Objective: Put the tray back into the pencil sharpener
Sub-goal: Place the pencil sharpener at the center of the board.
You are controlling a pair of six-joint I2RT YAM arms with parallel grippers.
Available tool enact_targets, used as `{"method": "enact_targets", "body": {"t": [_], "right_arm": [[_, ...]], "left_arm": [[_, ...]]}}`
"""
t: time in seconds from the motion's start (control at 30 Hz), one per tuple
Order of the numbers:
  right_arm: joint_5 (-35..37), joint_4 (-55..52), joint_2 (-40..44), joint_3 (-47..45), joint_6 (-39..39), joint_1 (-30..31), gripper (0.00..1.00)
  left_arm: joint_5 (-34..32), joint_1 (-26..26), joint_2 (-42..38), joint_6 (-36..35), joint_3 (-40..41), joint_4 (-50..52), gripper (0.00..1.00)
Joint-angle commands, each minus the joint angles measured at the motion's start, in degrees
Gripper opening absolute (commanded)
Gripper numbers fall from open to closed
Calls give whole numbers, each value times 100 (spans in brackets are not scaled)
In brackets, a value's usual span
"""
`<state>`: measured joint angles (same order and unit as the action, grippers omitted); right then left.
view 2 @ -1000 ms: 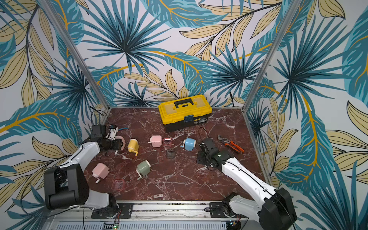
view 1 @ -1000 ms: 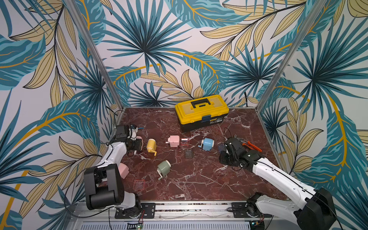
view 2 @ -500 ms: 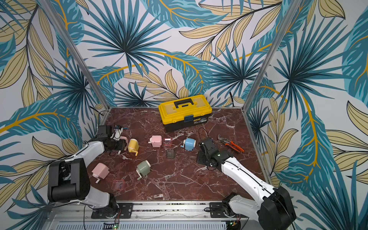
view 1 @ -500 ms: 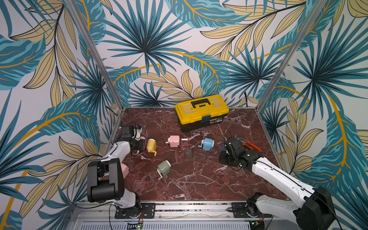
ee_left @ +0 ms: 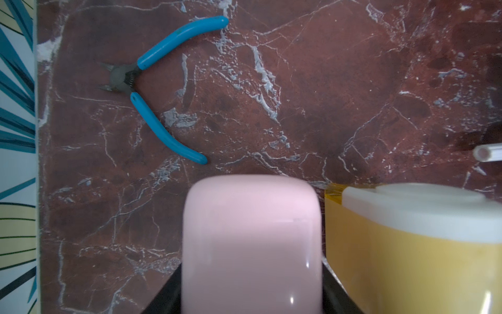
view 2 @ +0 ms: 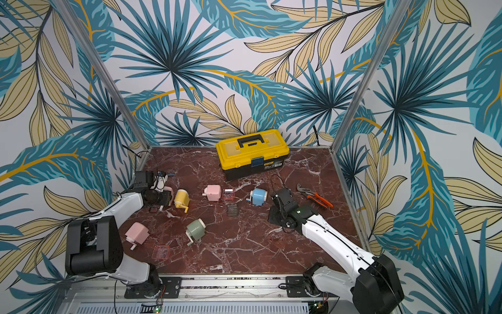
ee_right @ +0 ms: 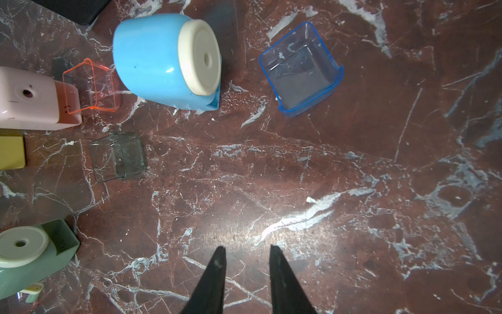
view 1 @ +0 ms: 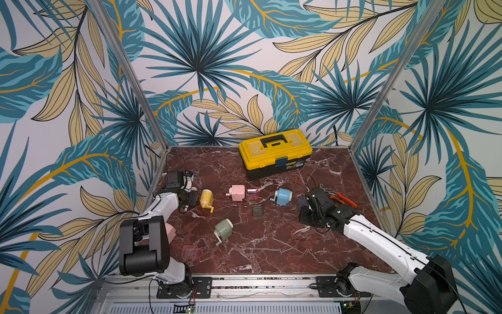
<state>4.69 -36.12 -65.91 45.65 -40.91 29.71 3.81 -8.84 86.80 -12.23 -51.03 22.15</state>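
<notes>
Left fingers, clamping pink sharpener, edging closer to yellow sharpener; right fingers hanging slightly parted, empty; blue tray waiting.

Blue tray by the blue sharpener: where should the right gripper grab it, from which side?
From above, probably: the blue tray sits open side up, apart from the blue sharpener. Pinch its thicker front lip, one finger inside, one outside, leaving the back end free to slide in. The right gripper is open.
</notes>
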Motion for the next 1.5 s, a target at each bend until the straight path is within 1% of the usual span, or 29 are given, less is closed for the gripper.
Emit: {"method": "enact_targets", "body": {"t": [0.0,0.23,0.4,0.6,0.73,0.9,1.1,1.3,1.47], "right_arm": [[63,-62,17,-49,-14,-15,30],[64,-58,8,-43,17,-19,30],[76,-71,21,-39,28,-23,30],[85,-62,17,-35,47,-26,30],[76,-53,-10,-7,66,-26,30],[50,-62,-62,41,102,-28,31],[32,-71,-116,88,147,-29,32],[-11,-73,-179,129,177,-32,32],[-107,-71,-246,161,203,-28,32]], "left_arm": [[-32,3,44,-76,-20,-12,43],[-12,2,211,-104,-125,129,42],[-37,-9,303,-106,-184,158,50],[-48,-34,255,-53,-160,158,63],[-17,-63,218,-30,-150,158,67],[-14,-95,106,-34,-158,158,69],[-88,-266,-309,-12,-97,158,70],[-166,-333,-1129,-16,-6,167,71],[-206,-338,-1856,-26,-100,175,71]]}}
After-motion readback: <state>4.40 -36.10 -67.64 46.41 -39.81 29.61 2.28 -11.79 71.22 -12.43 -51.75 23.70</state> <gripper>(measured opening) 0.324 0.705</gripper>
